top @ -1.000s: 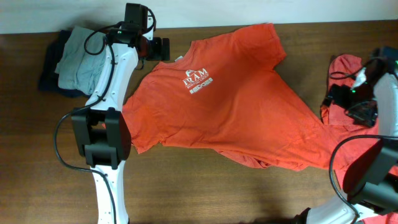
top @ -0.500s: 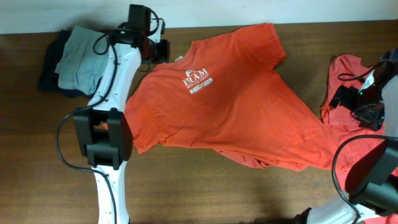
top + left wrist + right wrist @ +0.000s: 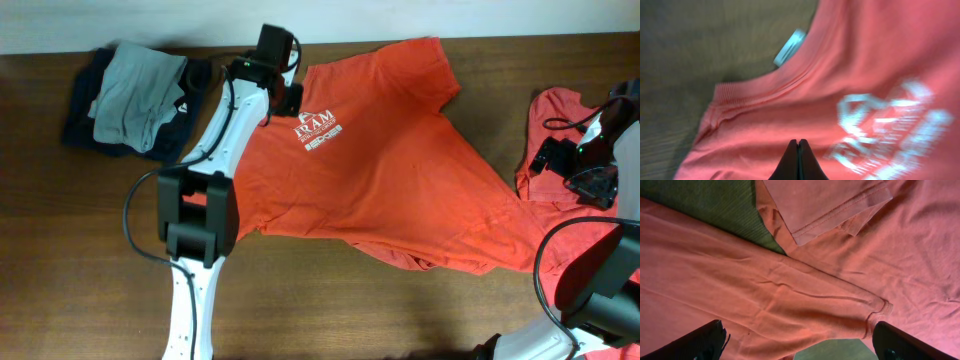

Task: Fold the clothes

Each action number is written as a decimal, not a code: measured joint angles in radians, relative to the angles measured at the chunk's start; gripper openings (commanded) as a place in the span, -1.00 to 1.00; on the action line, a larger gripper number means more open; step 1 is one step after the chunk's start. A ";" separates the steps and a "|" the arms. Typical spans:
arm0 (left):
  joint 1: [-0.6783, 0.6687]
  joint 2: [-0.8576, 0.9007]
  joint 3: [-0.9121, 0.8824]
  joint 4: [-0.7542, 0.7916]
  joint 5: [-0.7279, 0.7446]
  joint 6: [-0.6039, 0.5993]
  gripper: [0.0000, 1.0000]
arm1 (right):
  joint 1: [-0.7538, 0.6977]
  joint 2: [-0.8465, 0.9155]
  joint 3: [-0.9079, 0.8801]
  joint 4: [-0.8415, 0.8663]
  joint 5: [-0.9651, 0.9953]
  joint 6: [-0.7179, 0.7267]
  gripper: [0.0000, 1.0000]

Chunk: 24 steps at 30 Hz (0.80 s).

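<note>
We see orange T-shirt (image 3: 400, 180) spread mid-frame on table (image 3: 330, 310), logo (image 3: 318, 132) facing up. Our left gripper (image 3: 798, 147) pressed together at collar (image 3: 765, 87), upper centre; cannot tell if cloth caught. Our right gripper (image 3: 802, 342) spread wide above rumpled cloth, right edge. We judge: confirm collar pinch, take far side, keep edges aligned, smooth wrinkles.

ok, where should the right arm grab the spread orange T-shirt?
The orange T-shirt lies flat, logo up, so an edge is the only pinchable part. Probably take its hem, the end nearest the open right gripper, coming down from the right; the shut left gripper sits at the collar end.
</note>
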 measured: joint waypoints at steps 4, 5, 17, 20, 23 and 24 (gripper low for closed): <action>0.019 0.065 0.000 -0.017 -0.053 0.008 -0.98 | 0.000 0.000 0.000 0.000 0.000 0.000 0.97; 0.023 0.072 0.000 -0.020 -0.063 0.008 -0.98 | 0.000 0.000 0.000 0.000 0.000 0.000 0.97; 0.095 0.083 0.000 -0.018 -0.104 0.011 -0.98 | 0.000 0.000 0.000 0.000 0.000 0.000 0.97; 0.112 0.087 0.000 -0.030 -0.105 0.011 -0.99 | 0.000 0.000 0.000 0.000 0.000 0.000 0.98; 0.119 0.092 0.001 -0.031 -0.105 0.011 -0.99 | 0.000 0.000 0.000 0.000 0.000 0.000 0.97; 0.118 0.092 0.001 -0.031 -0.108 0.012 -0.98 | 0.000 0.000 0.000 0.000 0.000 0.000 0.97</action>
